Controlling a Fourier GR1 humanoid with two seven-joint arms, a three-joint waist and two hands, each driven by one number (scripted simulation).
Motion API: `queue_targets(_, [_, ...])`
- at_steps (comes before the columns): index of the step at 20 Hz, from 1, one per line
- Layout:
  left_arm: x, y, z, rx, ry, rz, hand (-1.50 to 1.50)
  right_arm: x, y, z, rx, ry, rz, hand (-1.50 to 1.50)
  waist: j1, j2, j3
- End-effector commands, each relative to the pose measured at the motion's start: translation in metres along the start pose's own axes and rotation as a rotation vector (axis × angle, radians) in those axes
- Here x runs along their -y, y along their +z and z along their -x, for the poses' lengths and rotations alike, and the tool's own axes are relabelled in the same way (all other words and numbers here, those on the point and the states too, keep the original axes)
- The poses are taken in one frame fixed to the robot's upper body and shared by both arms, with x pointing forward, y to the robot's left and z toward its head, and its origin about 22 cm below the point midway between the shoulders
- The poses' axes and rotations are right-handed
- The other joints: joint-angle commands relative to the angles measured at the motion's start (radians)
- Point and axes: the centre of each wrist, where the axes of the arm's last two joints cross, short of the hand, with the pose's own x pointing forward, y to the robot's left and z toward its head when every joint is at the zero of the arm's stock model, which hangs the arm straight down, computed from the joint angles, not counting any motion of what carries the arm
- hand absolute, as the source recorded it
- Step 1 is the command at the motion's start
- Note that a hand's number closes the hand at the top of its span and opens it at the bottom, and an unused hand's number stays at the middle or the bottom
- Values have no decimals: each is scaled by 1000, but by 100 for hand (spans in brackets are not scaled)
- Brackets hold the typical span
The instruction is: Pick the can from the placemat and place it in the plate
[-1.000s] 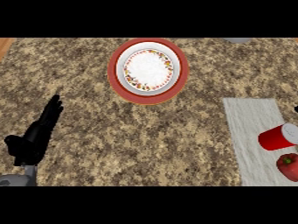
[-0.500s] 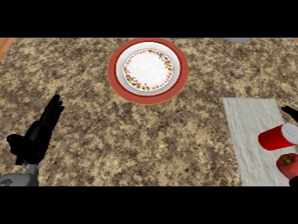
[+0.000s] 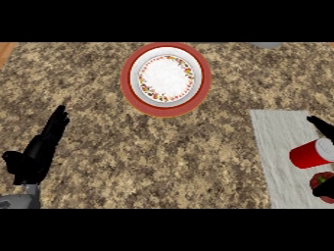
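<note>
Standing on the placemat (image 3: 285, 147), can (image 3: 313, 153) tops speckled counter (image 3: 162, 157).

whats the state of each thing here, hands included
can: standing upright on the placemat, not held
plate: flat on the counter, nothing on it
placemat: flat at the counter's right, bearing the can and a red pepper
pepper: on the placemat, partly hidden by the right hand
left robot hand: open, resting, holds nothing
right robot hand: open, around the can, not yet closed
</note>
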Motion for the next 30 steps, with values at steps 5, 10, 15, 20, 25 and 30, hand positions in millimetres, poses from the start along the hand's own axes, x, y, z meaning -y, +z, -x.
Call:
queue_targets(5, [12, 5, 4, -11, -7, -16, 0, 0, -8, 4, 84, 45, -105, 150, 1, 0, 0])
queue_targets(10, [-6, -5, -27, 12, 2, 5, 0, -27, -19, -2, 131, 13, -69, 150, 3, -1, 0])
queue_targets(15, [27, -13, 15, -9, 2, 0, 0, -21, -21, 9, 187, 39, 34, 150, -5, 1, 0])
queue_targets(20, [3, -5, -12, -8, 6, -11, 0, -13, -18, -26, 53, 6, 249, 150, -1, -2, 0])
queue_targets(25, [13, -2, 4, -11, 6, 2, 0, -40, -20, -82, -68, -64, 379, 150, -1, -2, -1])
queue_targets(30, [14, 3, 1, -15, 8, -5, 0, -12, -3, -84, 11, -65, 463, 150, -3, -1, 0])
